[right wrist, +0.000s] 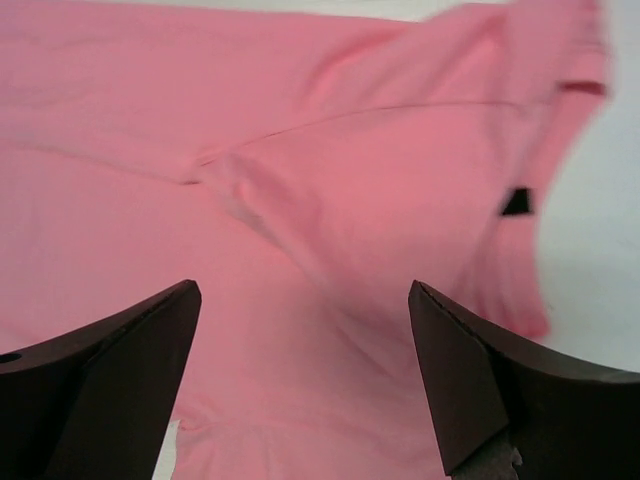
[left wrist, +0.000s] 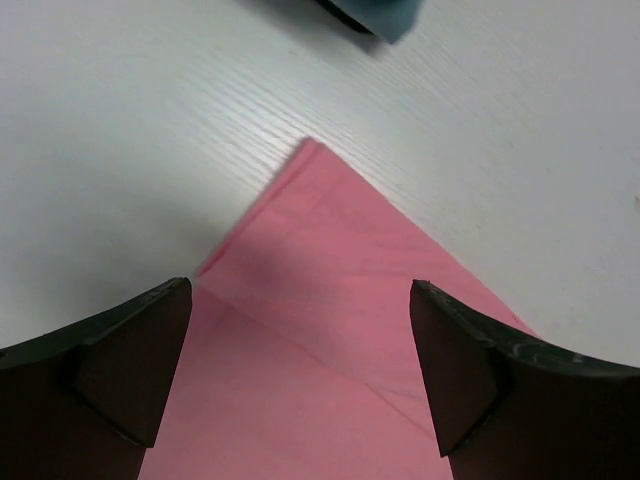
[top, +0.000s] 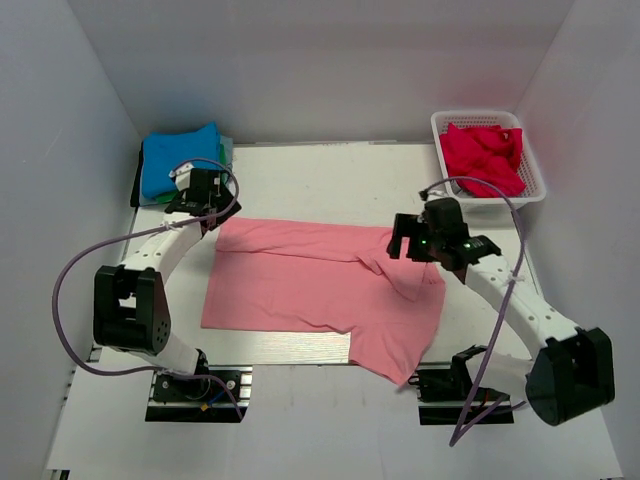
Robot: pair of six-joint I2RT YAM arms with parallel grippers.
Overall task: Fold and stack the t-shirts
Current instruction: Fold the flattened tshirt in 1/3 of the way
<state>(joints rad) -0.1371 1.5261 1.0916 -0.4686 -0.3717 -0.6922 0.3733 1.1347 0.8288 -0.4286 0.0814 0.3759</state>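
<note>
A salmon pink t-shirt lies spread on the white table, partly folded, its lower right part hanging over the near edge. My left gripper is open above its far left corner, holding nothing. My right gripper is open above the shirt's right side, over the folded sleeve, and is empty. A folded blue t-shirt lies on a green one at the far left. A crimson red t-shirt lies crumpled in the basket.
The white lattice basket stands at the far right corner. White walls close in the table on three sides. The blue stack's edge shows at the top of the left wrist view.
</note>
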